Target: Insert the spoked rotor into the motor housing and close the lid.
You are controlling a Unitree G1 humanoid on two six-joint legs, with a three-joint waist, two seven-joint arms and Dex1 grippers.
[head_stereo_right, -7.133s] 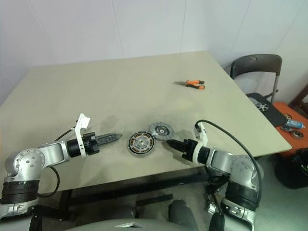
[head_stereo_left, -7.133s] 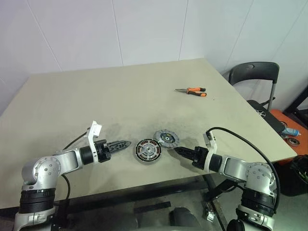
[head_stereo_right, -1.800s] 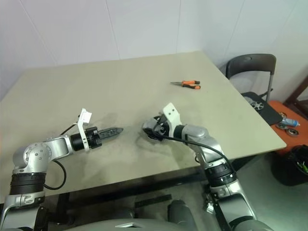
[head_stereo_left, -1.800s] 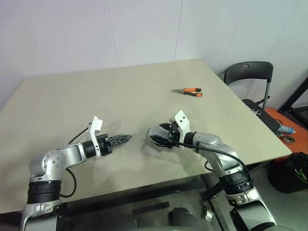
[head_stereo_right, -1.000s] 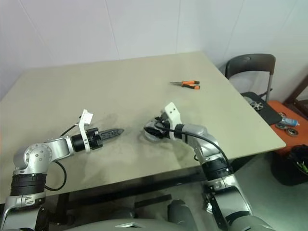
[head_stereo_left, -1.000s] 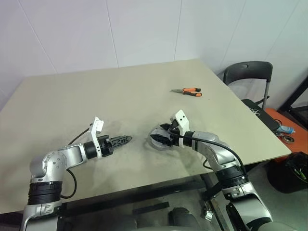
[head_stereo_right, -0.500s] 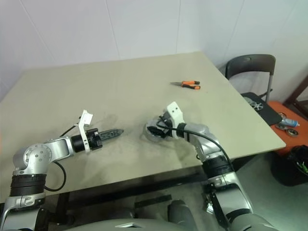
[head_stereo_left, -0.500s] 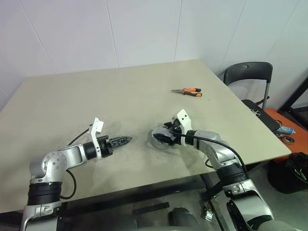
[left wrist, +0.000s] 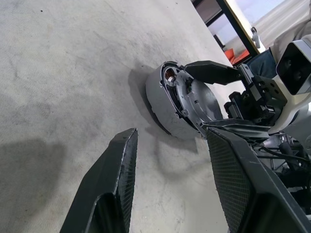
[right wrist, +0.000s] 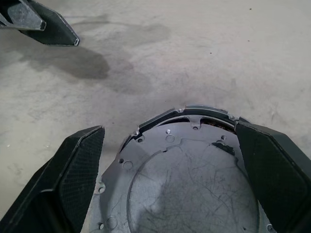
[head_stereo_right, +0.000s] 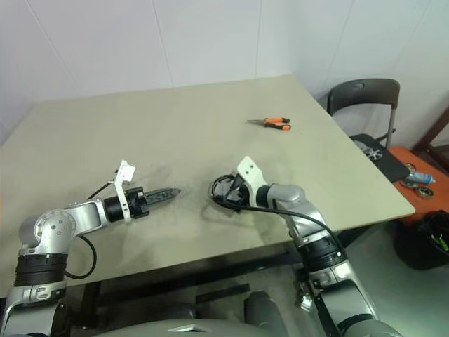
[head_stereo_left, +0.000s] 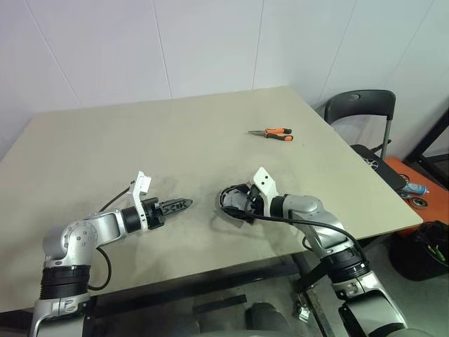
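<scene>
Lid-closing step in hand. Right gripper (right wrist: 170, 194) spread wide, straddling the tilted lid (right wrist: 189, 184) atop the motor housing (left wrist: 163, 104). Left gripper (left wrist: 170, 179) part-open, empty, well apart. Next: press lid flat.

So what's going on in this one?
The right tool is at the motor housing near the table's front edge. Its jaws stand wide, one on each side, and the lid on top of the housing is tilted. Whether they press on it is unclear. The left tool hovers beside it, open and empty. Orange-handled pliers lie farther back.
</scene>
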